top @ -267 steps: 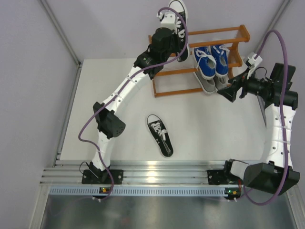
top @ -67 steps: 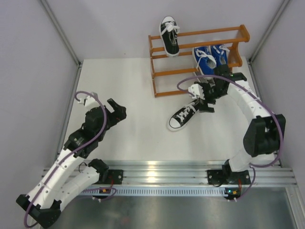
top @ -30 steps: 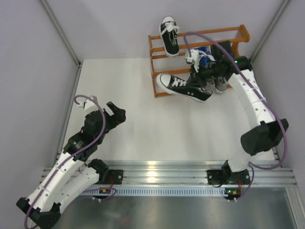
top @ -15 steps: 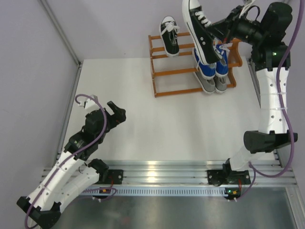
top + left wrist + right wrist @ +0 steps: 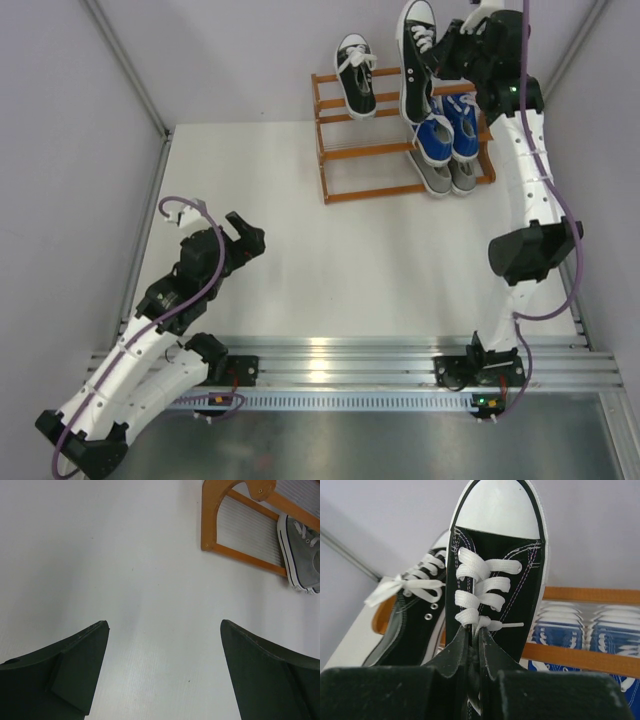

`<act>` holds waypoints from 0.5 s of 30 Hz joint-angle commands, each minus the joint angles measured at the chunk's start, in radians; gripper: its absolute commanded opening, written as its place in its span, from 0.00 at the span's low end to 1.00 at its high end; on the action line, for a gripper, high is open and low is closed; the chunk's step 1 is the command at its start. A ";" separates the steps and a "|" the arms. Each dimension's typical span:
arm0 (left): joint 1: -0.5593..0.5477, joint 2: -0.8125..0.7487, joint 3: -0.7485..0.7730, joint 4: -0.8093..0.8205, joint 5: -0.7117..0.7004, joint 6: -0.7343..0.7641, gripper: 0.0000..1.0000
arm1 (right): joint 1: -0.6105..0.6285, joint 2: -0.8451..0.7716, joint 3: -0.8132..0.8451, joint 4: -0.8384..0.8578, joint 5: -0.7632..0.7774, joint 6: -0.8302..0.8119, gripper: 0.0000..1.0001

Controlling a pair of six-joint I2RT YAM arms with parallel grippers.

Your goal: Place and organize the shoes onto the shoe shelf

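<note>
My right gripper is shut on the tongue and laces of a black shoe, held in the air over the top tier of the shoe shelf. Its white toe cap points toward the back wall. Another black shoe rests on the top tier just left of it. A blue pair sits on the middle tier and a grey pair at the bottom. The right wrist view shows the held shoe beside the resting one. My left gripper stands open and empty, well above the table at the left.
The left wrist view shows the shelf's wooden end frame and one grey shoe ahead, with white table between the open fingers. Grey walls and metal posts close in the table. An aluminium rail runs along the near edge.
The right arm lifted the black shoe from in front of the shelf to above its top tier and turned it toe toward the wall. The left arm swung back from the shelf to the left front, lower down, and its gripper opened.
</note>
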State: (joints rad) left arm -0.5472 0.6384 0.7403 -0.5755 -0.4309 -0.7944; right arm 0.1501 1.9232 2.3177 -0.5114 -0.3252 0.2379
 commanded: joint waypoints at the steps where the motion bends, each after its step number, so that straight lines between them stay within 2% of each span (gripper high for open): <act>1: 0.004 -0.002 0.019 0.062 0.001 -0.005 0.98 | 0.042 0.000 0.095 0.076 0.149 -0.011 0.00; 6: 0.004 0.006 0.022 0.062 0.001 -0.003 0.98 | 0.074 0.034 0.088 0.111 0.181 -0.063 0.00; 15: 0.004 0.004 0.018 0.060 0.003 -0.005 0.98 | 0.103 0.086 0.091 0.183 0.244 -0.057 0.00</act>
State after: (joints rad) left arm -0.5472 0.6395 0.7403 -0.5755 -0.4309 -0.7952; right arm 0.2382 2.0090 2.3268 -0.4984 -0.1261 0.1841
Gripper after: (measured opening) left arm 0.983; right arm 0.045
